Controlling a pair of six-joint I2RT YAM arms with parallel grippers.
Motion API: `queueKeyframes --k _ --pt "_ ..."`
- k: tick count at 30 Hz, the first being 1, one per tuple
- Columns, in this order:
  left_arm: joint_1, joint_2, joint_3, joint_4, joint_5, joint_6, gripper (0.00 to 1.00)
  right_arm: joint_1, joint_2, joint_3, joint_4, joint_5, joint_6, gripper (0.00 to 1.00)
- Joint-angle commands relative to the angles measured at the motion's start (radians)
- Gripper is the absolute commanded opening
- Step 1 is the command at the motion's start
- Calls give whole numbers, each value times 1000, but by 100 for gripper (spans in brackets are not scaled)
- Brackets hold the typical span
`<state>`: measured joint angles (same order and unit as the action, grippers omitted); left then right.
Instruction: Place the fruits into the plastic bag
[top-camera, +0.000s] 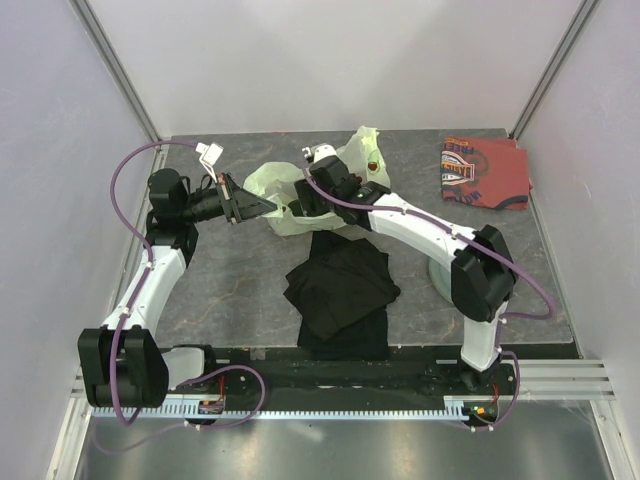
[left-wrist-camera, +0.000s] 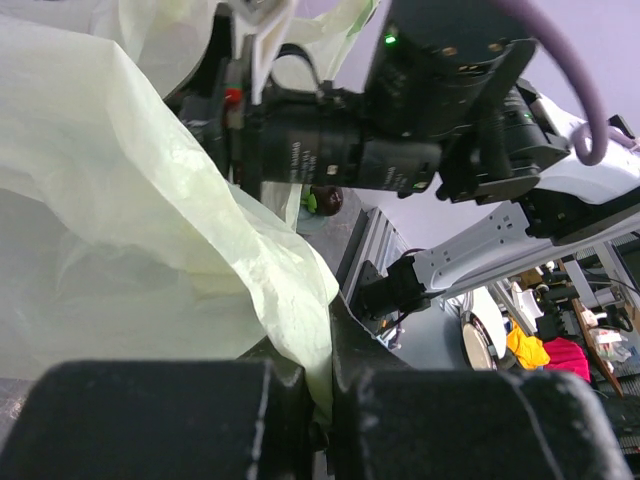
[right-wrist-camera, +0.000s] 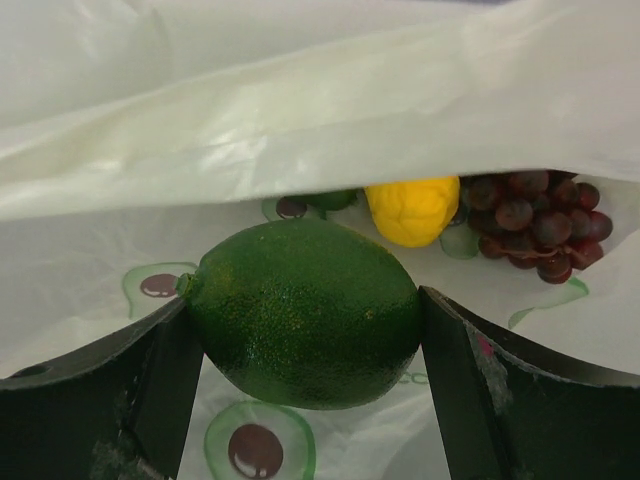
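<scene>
Right claw (right-wrist-camera: 312, 345) grips one lime (right-wrist-camera: 300, 300); left claw (left-wrist-camera: 320, 405) clamps bag (left-wrist-camera: 120, 230) (one yellow fruit (right-wrist-camera: 412, 210) inside).

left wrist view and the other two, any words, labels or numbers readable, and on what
No text can be read in any view.
black lens barrel: faint white lettering, too blurred to read.
plastic bag: avocado prints only, no words.
red-orange patterned cloth: pattern only, no legible lettering.

We count one pale yellow-green plastic bag (top-camera: 268, 183), one round green lime (right-wrist-camera: 305, 310), one yellow fruit (right-wrist-camera: 412, 210), one dark red grape bunch (right-wrist-camera: 530, 225), one folded black cloth (top-camera: 340, 290) and one red-orange patterned cloth (top-camera: 485, 172).
</scene>
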<state>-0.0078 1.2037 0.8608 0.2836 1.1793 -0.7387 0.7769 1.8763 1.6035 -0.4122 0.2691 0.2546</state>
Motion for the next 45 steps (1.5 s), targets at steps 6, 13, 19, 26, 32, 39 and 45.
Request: queueKeyframes --k 6,13,19,26,32,39,45 --pt "2 -4 32 12 2 32 2 4 138 131 -80 41 17 49" --pt "0 -3 32 12 2 32 1 5 196 147 -106 55 23 55" --pt "2 -3 32 12 2 30 2 5 215 148 -111 45 23 61" --pt "0 -1 32 12 3 32 2 4 210 148 -111 38 25 82" --pt "0 -1 33 12 3 32 2 2 199 147 -111 42 23 94" --pt "0 -3 32 12 5 30 2 4 149 115 -82 28 -8 97" --pt "0 -1 33 12 3 29 2 5 21 -5 50 -34 -31 94"
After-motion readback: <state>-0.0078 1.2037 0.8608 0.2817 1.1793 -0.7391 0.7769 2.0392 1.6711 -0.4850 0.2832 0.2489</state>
